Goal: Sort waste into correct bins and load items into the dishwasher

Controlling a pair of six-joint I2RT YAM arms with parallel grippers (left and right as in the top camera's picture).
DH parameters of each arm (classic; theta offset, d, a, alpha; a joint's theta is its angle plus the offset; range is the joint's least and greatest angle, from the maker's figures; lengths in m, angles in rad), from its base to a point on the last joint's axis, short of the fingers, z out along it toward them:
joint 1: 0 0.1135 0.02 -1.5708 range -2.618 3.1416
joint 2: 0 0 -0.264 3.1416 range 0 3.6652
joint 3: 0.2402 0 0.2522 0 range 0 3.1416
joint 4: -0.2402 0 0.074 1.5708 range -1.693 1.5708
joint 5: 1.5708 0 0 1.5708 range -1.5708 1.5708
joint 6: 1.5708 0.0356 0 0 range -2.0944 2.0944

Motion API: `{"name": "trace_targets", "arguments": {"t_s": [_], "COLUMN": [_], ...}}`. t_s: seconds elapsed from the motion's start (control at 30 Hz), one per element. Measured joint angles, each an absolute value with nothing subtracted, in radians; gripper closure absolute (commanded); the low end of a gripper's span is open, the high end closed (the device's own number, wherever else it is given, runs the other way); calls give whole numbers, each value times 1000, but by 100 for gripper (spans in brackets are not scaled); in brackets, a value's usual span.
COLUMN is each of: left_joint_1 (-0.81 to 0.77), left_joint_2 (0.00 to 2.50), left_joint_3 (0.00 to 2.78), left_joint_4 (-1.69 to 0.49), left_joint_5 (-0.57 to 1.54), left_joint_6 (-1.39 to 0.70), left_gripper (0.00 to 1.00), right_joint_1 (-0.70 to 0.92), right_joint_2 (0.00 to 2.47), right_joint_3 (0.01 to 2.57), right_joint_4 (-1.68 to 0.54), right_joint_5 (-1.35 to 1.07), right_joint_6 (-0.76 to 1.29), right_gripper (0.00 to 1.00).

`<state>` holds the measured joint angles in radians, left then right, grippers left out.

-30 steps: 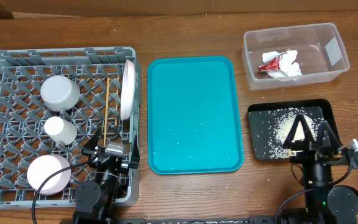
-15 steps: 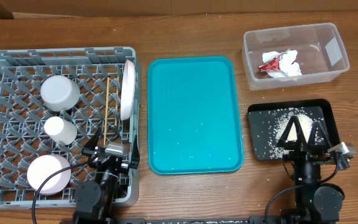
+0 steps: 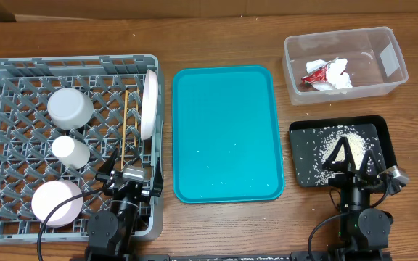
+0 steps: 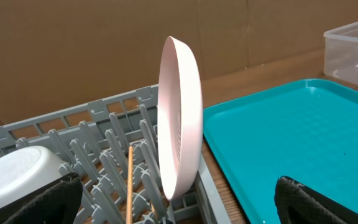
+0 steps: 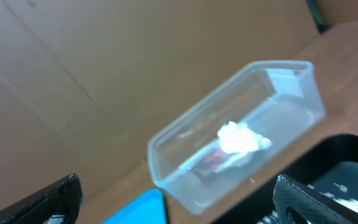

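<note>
Overhead: plate (image 3: 149, 105) upright in rack (image 3: 64, 64)

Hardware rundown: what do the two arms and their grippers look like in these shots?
Both arms are black. The left gripper and right gripper each have two long, tapered black fingers, with a small silver-grey module at the wrist. A thin black cable loops beside each base. No markings are legible.
</note>
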<state>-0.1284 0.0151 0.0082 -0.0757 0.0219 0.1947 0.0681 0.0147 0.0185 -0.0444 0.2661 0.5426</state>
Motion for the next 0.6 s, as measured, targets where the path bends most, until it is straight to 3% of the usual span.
{"name": "trace_targets", "arguments": {"t_s": [0.6], "left_joint_1": [-128], "left_joint_2": [15], "left_joint_3": [8], "left_joint_4": [-76], "left_joint_5": [22], "left_joint_6": [195], "left_gripper": [0], "right_joint_1": [73], "right_joint_2": [15], "right_joint_3": [19], "right_joint_4": [-90], "right_joint_5": [43], "right_joint_6": [157], "right_gripper": [0]}}
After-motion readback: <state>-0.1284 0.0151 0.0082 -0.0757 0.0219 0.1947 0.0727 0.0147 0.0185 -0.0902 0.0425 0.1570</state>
